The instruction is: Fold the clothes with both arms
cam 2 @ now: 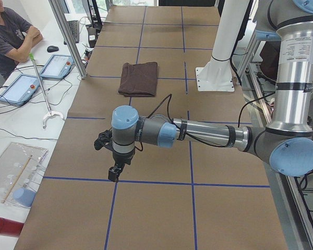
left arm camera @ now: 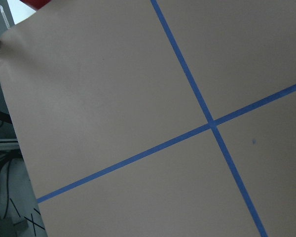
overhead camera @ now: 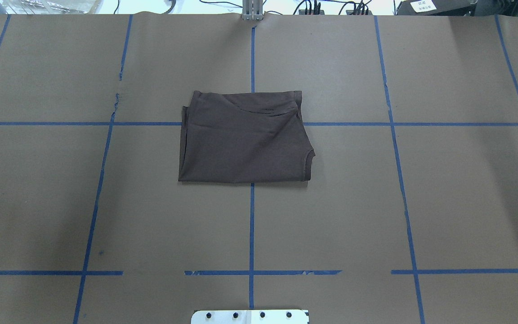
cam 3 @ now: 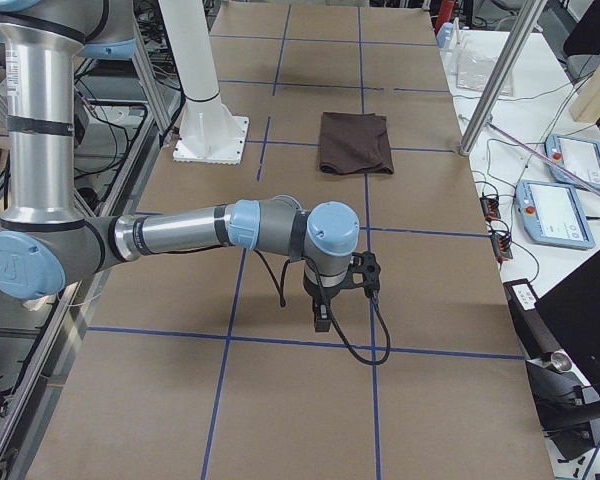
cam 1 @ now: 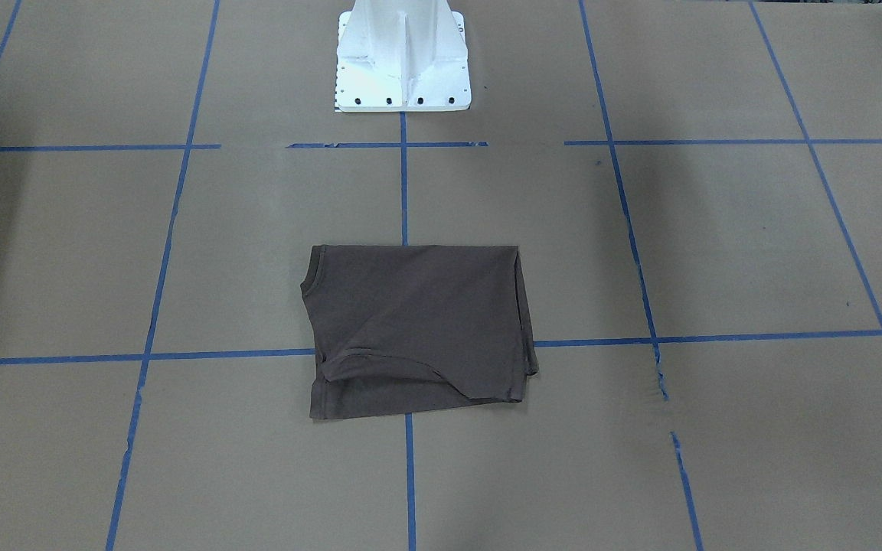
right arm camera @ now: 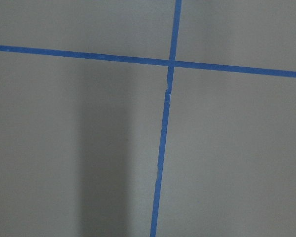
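Found the T-shirt (overhead camera: 243, 139) folded into a rough rectangle, flat on the brown paper of the table (overhead camera: 443, 202). Placed it across the centre line of blue tape (overhead camera: 252, 225), straight ahead of the white pedestal (cam 1: 403, 69) and well apart from it. Noted the collar's curve at the edge toward the robot's right, 1 slanting crease near the far edge, and layered hems at the edge toward the robot's left.

Caught the 2 arms only in the side views. Traced the left arm (cam 2: 206, 134) from an upright silver column down to a low blue-capped elbow, then out level over the table, with the wrist bent so that the left gripper (cam 2: 113, 173) pointed straight down. Judged it high above the paper, beside a tape line, well apart from the shirt, toward the table's left end. Could not tell whether its fingers stood apart or together.

Read the right arm (cam 3: 170, 235) as much the same pose mirrored: upright column, low elbow, level forearm, and the right gripper (cam 3: 322, 318) aimed down near a tape line toward the table's right end. Could not tell its fingers' state either.

Got mostly bare paper and crossing tape lines from both wrist cameras.

Spotted, past the table's far side, a seated person (cam 2: 8, 31) at a white bench with 2 control tablets (cam 2: 20, 88).
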`<state>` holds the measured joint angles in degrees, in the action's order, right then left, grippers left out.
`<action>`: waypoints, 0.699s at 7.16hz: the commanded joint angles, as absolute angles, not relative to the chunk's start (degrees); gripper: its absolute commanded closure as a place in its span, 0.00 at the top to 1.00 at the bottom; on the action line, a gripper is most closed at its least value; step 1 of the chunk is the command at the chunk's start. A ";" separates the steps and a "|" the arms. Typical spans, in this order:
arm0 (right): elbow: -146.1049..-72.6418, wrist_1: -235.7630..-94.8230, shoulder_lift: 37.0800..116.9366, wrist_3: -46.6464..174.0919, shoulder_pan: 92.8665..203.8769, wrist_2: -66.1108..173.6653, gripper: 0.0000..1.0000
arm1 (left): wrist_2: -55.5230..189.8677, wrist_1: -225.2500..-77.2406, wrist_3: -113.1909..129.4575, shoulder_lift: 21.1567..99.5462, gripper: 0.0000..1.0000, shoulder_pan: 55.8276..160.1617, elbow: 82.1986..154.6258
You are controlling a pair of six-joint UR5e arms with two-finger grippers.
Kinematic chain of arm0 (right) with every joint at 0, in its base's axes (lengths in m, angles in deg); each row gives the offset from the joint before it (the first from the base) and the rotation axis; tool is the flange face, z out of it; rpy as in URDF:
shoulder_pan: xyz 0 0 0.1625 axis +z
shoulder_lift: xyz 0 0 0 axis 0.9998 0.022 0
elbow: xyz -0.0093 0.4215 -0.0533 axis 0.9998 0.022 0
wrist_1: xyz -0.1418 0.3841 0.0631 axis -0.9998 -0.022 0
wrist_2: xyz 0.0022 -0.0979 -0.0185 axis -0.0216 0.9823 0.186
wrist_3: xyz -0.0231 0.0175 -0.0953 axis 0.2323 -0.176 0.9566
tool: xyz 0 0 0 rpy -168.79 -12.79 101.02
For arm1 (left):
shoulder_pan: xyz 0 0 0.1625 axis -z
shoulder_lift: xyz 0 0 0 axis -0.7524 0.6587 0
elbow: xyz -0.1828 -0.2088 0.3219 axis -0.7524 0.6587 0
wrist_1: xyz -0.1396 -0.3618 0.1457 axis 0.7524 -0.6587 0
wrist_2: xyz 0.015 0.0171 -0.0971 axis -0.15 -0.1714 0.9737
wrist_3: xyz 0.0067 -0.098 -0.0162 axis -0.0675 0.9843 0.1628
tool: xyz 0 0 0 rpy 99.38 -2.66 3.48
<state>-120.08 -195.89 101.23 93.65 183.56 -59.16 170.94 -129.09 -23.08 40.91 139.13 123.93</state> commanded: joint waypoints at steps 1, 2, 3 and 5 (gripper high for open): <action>-117.11 -190.96 101.15 89.22 183.66 -59.08 1.00 | 172.47 -129.01 -21.64 39.88 1.00 139.15 124.29; -117.19 -190.07 101.16 87.19 183.58 -58.99 1.00 | 172.12 -129.18 -21.45 39.79 1.00 139.15 124.21; -116.67 -190.06 101.16 87.17 183.57 -58.90 1.00 | 172.03 -129.10 -21.45 39.88 1.00 139.06 124.04; -115.35 -189.97 101.07 87.17 183.40 -58.82 1.00 | 172.38 -129.10 -21.45 38.40 1.00 139.06 123.42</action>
<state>-116.24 -190.12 101.10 87.31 183.49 -58.90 172.28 -129.10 -21.48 39.41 139.11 123.73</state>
